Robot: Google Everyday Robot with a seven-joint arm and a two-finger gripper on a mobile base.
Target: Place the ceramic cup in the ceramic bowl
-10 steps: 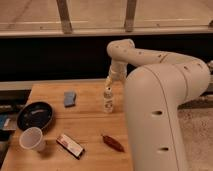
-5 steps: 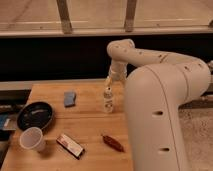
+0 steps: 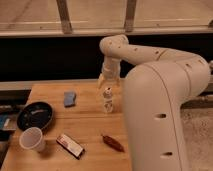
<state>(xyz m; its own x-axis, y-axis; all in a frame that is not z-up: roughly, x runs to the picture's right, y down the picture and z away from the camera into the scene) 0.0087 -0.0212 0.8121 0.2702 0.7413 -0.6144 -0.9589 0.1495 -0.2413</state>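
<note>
- The tool has moved slightly up and to the left: it hangs mid-frame over a small white bottle (image 3: 108,100); it is part open.
- The plain white ceramic cup (image 3: 32,139) stands lower left, beside the shallow black ceramic bowl (image 3: 35,115), apparently awaiting pickup.

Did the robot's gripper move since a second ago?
Yes. The gripper has moved slightly up and to the left, and is right above the small white bottle, which has not moved.

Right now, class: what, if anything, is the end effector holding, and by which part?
Cannot be told: the end effector sits right above the small white bottle. The ceramic cup stands free.
</note>
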